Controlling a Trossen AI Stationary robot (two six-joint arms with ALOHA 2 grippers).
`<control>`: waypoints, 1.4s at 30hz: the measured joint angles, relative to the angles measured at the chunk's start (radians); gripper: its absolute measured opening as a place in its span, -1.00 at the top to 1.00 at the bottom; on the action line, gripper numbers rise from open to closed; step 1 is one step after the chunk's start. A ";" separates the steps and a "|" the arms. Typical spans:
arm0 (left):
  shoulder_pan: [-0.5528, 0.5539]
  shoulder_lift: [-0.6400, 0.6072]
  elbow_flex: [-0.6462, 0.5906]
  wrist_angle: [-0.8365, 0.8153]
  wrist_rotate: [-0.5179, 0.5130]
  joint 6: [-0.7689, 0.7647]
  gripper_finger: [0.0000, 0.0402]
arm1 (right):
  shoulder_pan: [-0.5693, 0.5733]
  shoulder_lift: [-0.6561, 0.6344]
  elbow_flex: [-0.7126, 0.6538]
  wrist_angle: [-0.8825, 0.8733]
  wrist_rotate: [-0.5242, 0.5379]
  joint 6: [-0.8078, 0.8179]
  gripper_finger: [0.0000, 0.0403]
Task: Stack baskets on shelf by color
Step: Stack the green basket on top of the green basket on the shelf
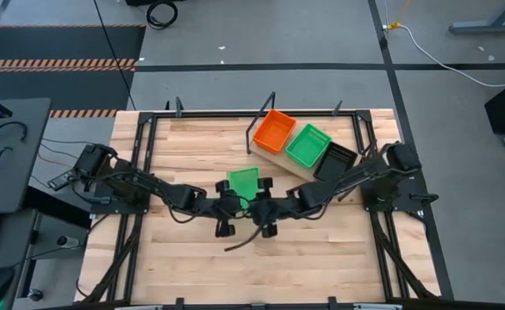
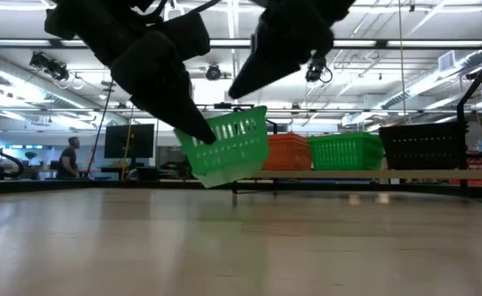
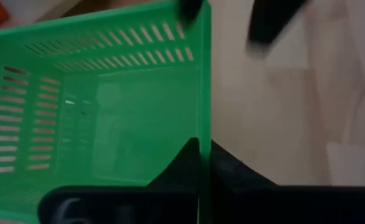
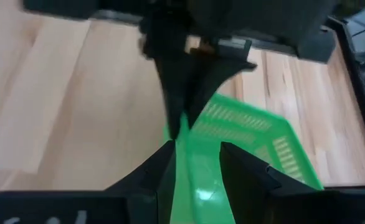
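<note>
The left pincer [image 1: 233, 191] is pinching a green basket's [image 1: 244, 182] wall, holding it tilted above the bench [image 1: 183, 258]. The right pincer [image 1: 258, 193], fingers spread, is straddling its opposite rim. Orange, green and black baskets are sitting on the shelf [image 1: 283, 161].

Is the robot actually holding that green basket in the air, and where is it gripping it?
Yes. The left gripper is shut on the green basket by the rim of a side wall. The right gripper straddles the same rim with jaws apart.
</note>
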 joint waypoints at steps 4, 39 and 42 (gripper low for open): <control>0.003 0.003 0.000 0.006 0.024 -0.003 0.96 | -0.022 0.023 0.005 0.001 -0.034 0.000 0.32; -0.010 0.014 0.000 0.043 0.014 0.027 0.32 | -0.039 0.040 0.009 -0.053 -0.148 0.064 0.26; -0.017 0.000 0.000 0.020 -0.029 0.088 0.18 | -0.039 0.048 0.009 -0.095 -0.148 0.064 0.26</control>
